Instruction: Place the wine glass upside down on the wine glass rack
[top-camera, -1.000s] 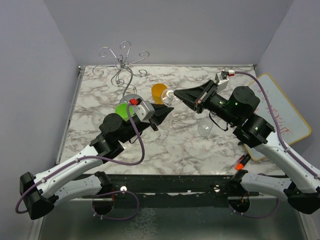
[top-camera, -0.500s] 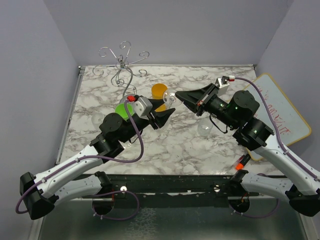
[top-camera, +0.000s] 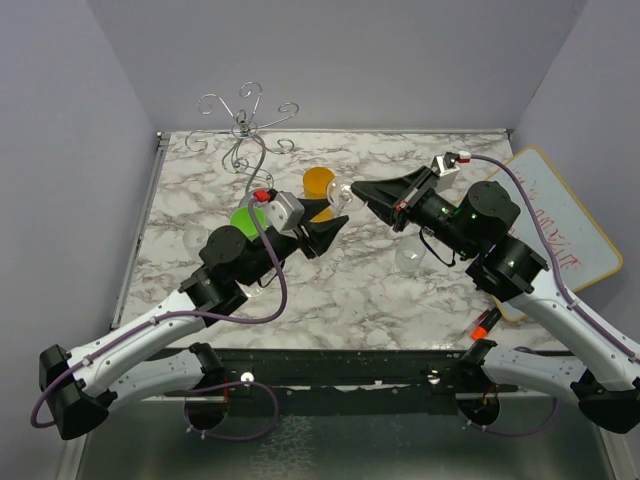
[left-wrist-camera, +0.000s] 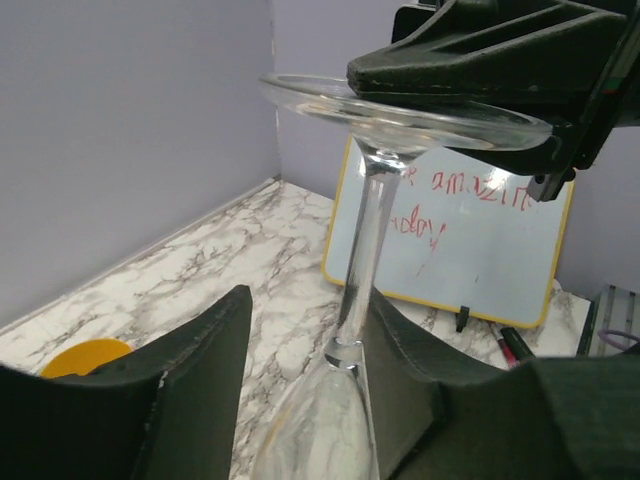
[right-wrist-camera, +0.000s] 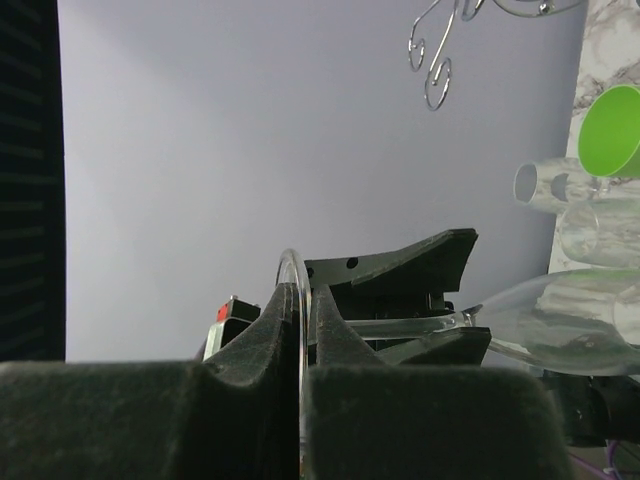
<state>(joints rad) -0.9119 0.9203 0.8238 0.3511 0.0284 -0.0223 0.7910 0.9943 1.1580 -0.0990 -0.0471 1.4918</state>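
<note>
The clear wine glass (top-camera: 341, 195) hangs in the air between my two grippers, above the middle of the table. My right gripper (top-camera: 358, 190) is shut on the rim of its round foot, as the right wrist view shows (right-wrist-camera: 300, 290). My left gripper (left-wrist-camera: 312, 300) is open with its jaws either side of the stem (left-wrist-camera: 368, 230); the right-hand finger touches the glass and the other stands apart. The bowl (right-wrist-camera: 570, 310) points down towards the table. The silver wire wine glass rack (top-camera: 243, 130) stands at the back left, and its curls show in the right wrist view (right-wrist-camera: 437, 60).
An orange cup (top-camera: 319, 181) and a green cup (top-camera: 244, 218) sit near the rack's base. Another clear glass (top-camera: 410, 257) stands under the right arm. A whiteboard (top-camera: 560, 225) lies at the right edge. Clear glasses (right-wrist-camera: 545, 183) sit beside the green cup.
My left gripper has opened, and its jaws now straddle the stem. My right gripper has shifted slightly with the glass's foot still held.
</note>
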